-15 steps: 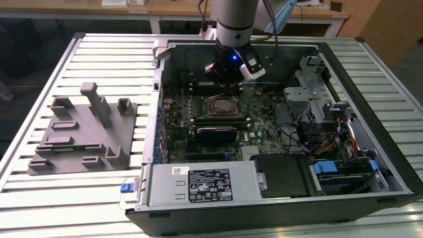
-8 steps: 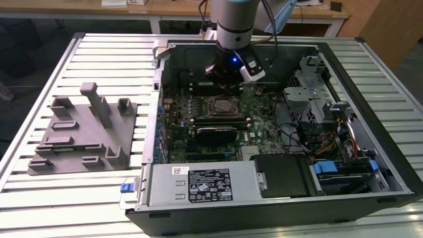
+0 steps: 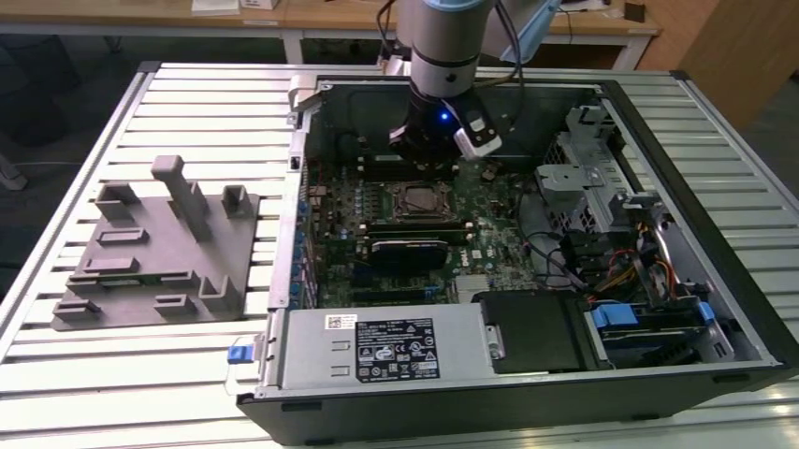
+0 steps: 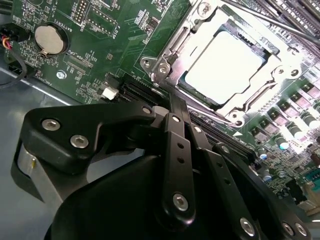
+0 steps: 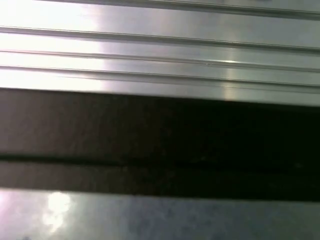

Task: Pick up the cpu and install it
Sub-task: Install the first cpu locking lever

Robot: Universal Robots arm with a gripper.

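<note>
Hovering just beside the socket (image 4: pixel 227 65) with the cpu (image 4: pixel 225 62) already lying inside its frame, gripper (image 4: pixel 172 107) fingers seemingly pressed together and holding nothing, risking a knock against the frame that could shift the chip.

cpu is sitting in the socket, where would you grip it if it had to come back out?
Judging by the second wrist view, the cpu lies flat in the socket, metal frame close around it. Come straight down from above and pinch two opposite edges; the frame appears to block any side approach.
</note>
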